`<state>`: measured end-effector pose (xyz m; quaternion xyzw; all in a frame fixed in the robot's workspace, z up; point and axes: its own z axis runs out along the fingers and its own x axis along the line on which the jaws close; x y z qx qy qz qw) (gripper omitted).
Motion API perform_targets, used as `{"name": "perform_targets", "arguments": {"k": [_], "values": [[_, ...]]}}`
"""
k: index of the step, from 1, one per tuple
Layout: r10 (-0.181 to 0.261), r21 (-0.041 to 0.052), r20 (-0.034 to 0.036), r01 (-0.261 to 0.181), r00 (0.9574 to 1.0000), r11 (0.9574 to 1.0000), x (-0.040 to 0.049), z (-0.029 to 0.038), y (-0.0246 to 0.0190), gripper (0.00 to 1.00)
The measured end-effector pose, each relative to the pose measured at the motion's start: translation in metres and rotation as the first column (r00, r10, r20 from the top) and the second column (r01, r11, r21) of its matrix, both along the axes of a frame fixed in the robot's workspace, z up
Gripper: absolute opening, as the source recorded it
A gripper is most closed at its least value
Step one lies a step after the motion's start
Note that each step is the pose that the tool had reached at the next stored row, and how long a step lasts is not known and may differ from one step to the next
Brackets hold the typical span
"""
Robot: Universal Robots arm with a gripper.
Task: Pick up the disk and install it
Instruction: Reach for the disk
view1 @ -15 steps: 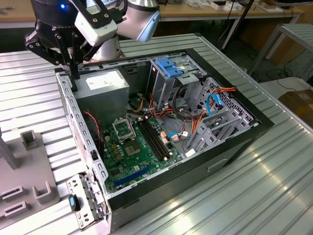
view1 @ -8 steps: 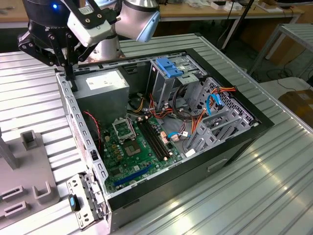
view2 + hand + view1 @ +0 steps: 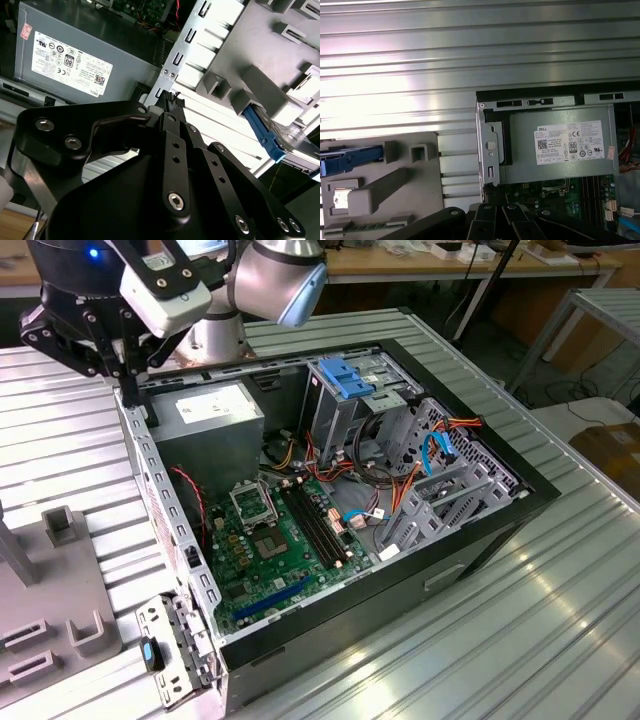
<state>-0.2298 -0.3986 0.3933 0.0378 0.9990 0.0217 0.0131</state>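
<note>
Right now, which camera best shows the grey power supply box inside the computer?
The first wrist view: the power supply lies nearly whole, label facing the camera. The second wrist view shows it slanted, beyond the gripper; the exterior view shows it farther off, near the arm.

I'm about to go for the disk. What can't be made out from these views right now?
Disk: cut off by the frame edge in both wrist views. In the second wrist view, a block of the gray tray covers part of it.
Tray: cut off at the exterior view's left edge.
Metal cage: in the exterior view, its inside is hidden by its own walls and the cables.
</note>
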Motion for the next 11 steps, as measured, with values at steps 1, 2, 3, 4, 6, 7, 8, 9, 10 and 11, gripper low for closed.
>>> {"name": "perform_targets", "arguments": {"k": [1,2,3,4,6,7,8,9,10,11], "values": [[0.000,0.0000,0.0000,0.000,1.0000,1.0000,-0.0016,0.0000,0.0000,0.11],[0.000,0.0000,0.0000,0.000,1.0000,1.0000,-0.0025,0.0000,0.0000,0.11],[0.000,0.0000,0.0000,0.000,1.0000,1.0000,-0.0033,0.0000,0.0000,0.11],[0.000,0.0000,0.0000,0.000,1.0000,1.0000,-0.0055,0.0000,0.0000,0.11],[0.000,0.0000,0.0000,0.000,1.0000,1.0000,-0.0086,0.0000,0.0001,0.11],[0.000,0.0001,0.0000,0.000,1.0000,1.0000,-0.0095,0.0000,0.0001,0.11],[0.000,0.0000,0.0000,0.000,1.0000,1.0000,-0.0104,0.0000,0.0001,0.11],[0.000,0.0000,0.0000,0.000,1.0000,1.0000,-0.0119,0.0000,0.0001,0.11],[0.000,0.0001,0.0000,0.000,1.0000,1.0000,-0.0127,0.0000,0.0001,0.11],[0.000,0.0000,0.0001,0.000,1.0000,1.0000,-0.0137,0.0000,0.0001,0.11]]}}
